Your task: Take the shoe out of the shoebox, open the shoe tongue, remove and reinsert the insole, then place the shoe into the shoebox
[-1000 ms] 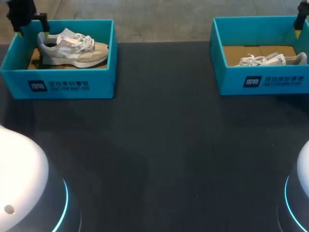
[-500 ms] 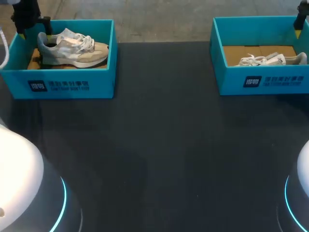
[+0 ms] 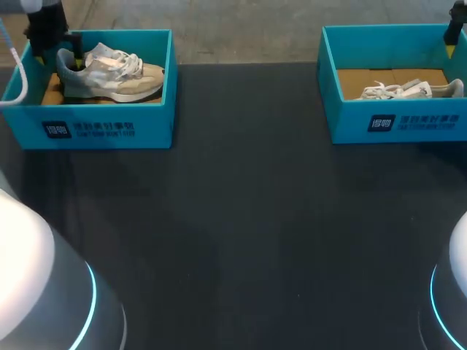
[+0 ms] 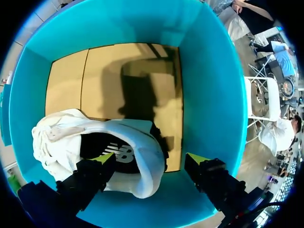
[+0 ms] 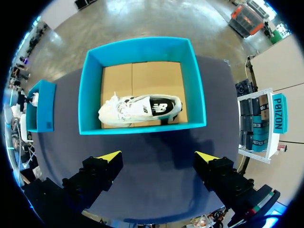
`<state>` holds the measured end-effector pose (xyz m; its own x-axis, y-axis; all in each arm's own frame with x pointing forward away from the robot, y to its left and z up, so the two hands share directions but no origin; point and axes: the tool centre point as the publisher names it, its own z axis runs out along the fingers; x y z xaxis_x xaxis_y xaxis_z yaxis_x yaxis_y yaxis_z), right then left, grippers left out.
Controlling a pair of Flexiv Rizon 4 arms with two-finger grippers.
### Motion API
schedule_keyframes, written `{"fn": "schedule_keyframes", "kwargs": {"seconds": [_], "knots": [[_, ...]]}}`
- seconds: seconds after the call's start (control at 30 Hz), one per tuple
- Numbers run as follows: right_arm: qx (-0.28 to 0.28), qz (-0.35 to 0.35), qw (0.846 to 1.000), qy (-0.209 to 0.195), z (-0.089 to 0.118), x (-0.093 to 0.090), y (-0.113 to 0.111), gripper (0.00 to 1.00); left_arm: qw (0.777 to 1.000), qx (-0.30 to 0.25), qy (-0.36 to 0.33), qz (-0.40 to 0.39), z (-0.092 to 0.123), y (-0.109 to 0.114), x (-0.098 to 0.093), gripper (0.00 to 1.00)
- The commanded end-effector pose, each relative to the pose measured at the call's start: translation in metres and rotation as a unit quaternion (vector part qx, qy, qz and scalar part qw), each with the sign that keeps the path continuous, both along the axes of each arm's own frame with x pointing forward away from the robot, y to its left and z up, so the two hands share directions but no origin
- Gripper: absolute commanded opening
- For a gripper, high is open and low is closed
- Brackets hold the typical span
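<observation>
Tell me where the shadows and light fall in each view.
Left wrist view: the left gripper throws a dark shadow on the cardboard floor of the left shoebox, beyond the shoe. Right wrist view: the right shoebox seems to shade the table along its near wall. Head view: even light on the dark table; a cyan ring glows on the left arm's base.

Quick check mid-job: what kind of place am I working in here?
Probably a robot test bench for shoe handling, not a shop: a dark table, the left shoebox and right shoebox, each open with one sneaker inside, and my left gripper open at the left one's heel.
</observation>
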<state>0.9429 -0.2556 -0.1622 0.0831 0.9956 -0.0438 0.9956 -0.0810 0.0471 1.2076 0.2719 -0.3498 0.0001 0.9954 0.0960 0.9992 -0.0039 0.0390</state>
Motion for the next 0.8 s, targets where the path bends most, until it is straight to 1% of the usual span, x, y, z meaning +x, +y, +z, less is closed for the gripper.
{"fn": "schedule_keyframes", "kwargs": {"seconds": [0.03,0.17,0.37,0.57,0.8], "knots": [[-0.001,-0.001,1.000,0.000,0.000,0.000,0.000,1.00,1.000,0.000,0.007,0.001,-0.009,-0.001,0.005,0.95],[-0.001,-0.001,1.000,0.000,0.000,0.000,0.000,1.00,1.000,-0.006,0.013,0.007,-0.012,0.000,0.007,0.96],[-0.001,-0.001,1.000,0.000,0.000,0.000,0.000,1.00,1.000,-0.013,0.017,0.013,-0.018,0.002,0.006,0.94],[-0.001,-0.001,1.000,0.000,0.000,0.000,0.000,1.00,0.999,-0.030,0.019,0.017,-0.021,0.004,0.009,0.95],[-0.001,-0.001,1.000,0.000,0.000,0.000,0.000,1.00,0.999,-0.039,0.024,0.030,-0.029,0.006,0.012,0.91]]}}
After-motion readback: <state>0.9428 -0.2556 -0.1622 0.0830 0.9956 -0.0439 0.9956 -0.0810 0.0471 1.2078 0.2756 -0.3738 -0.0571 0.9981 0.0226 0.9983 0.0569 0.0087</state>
